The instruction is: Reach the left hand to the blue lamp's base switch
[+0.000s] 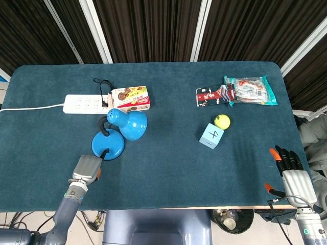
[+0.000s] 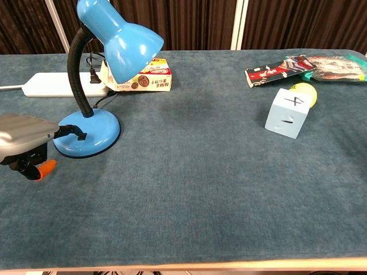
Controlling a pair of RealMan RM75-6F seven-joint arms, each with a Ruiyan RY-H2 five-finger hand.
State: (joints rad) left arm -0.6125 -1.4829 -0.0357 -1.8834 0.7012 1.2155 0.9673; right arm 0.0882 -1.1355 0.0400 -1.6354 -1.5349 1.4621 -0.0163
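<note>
The blue lamp stands at the table's left, its round base (image 1: 108, 144) (image 2: 89, 133) in front of the bent shade (image 1: 130, 124) (image 2: 123, 34). My left hand (image 1: 87, 168) (image 2: 23, 134) sits just short of the base, back up, holding nothing. One dark finger (image 2: 69, 130) stretches onto the base's near edge, where a small black part shows; I cannot tell switch from fingertip there. The other fingers look curled under the palm. My right hand (image 1: 291, 171) lies at the front right edge, fingers straight and apart, empty.
A white power strip (image 1: 84, 103) (image 2: 57, 84) and a cookie box (image 1: 131, 98) (image 2: 143, 77) lie behind the lamp. A light blue cube (image 1: 210, 136) (image 2: 288, 113), a yellow ball (image 1: 222, 121) and snack packets (image 1: 237, 92) are on the right half.
</note>
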